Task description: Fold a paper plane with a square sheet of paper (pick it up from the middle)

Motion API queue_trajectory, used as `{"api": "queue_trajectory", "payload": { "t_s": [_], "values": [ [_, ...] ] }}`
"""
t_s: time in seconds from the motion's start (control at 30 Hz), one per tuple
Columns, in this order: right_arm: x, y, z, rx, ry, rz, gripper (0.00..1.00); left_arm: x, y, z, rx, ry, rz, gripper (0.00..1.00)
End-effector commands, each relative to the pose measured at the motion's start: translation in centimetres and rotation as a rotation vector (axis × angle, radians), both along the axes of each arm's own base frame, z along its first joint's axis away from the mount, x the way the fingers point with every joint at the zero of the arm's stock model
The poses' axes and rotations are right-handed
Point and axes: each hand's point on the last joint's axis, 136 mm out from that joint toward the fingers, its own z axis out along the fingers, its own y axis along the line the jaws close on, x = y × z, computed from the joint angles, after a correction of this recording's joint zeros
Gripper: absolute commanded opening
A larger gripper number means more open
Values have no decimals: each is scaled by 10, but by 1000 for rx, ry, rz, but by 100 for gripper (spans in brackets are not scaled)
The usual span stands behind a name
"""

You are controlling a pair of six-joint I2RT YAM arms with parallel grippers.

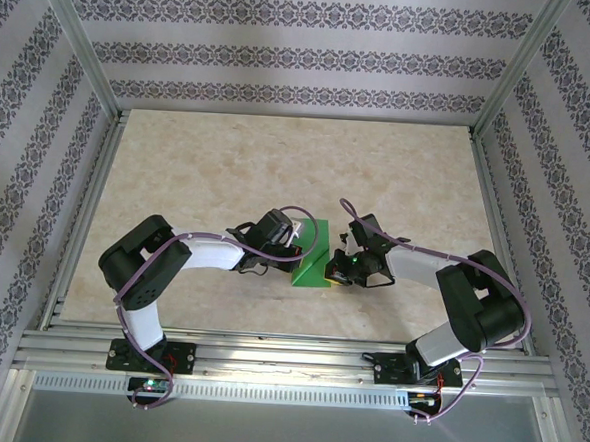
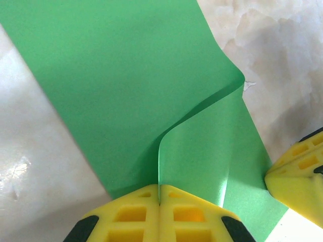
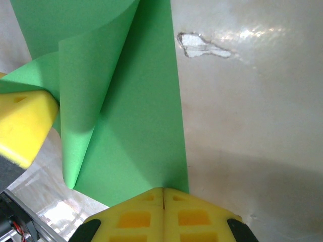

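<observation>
viewing from the top camera: green sheet (image 1: 313, 254) sits mid tabletop (image 1: 229, 157), toward the near side, between the wrists of the left arm (image 1: 208, 254) and right arm (image 1: 423, 264). it looks partly folded, with one flap raised.

left wrist view: left fingers (image 2: 133, 214) are pressed together with the sheet's near edge pinched in their seam. a curled flap rises from that pinch and is not creased flat. right fingers (image 2: 298, 174) sit at the sheet's right edge.

right wrist view: right fingers are closed and rest on the sheet's near edge. the flap rolls loosely over at left, against the left pad. a chipped patch (image 3: 202, 45) marks the tabletop, apart from the paper.

risk: only the left fingers pinch a thin edge. if the arms pull apart or move unevenly, the paper may tear or slip out, and the soft curl could set as a skewed crease.
</observation>
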Motion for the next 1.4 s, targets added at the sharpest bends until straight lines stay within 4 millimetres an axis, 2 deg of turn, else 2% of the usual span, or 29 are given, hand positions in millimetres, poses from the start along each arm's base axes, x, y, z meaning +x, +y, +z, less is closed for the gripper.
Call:
{"api": "queue_trajectory", "payload": {
  "t_s": [0.0,0.13,0.37,0.8,0.9,1.0,1.13,1.37],
  "values": [
    [-11,-12,-15,-85,48,7,0,6,9,2,11,-16,32,0],
    [-10,-12,-15,-84,47,9,0,6,10,3,8,-22,37,0],
    [-12,-12,-16,-85,54,10,0,8,0,1,-15,-12,6,0],
    [-9,-10,-13,-75,48,8,3,1,8,-13,19,23,18,0],
    [-3,-6,-4,-40,23,-5,5,-1,9,-16,22,34,17,0],
    [11,2,15,38,-35,-45,8,-1,10,-17,24,39,27,0],
    [25,13,35,152,-83,-109,7,0,8,-16,17,44,33,0],
    [35,34,43,247,-80,-136,0,-1,9,-20,19,57,41,0]
  ]
}}
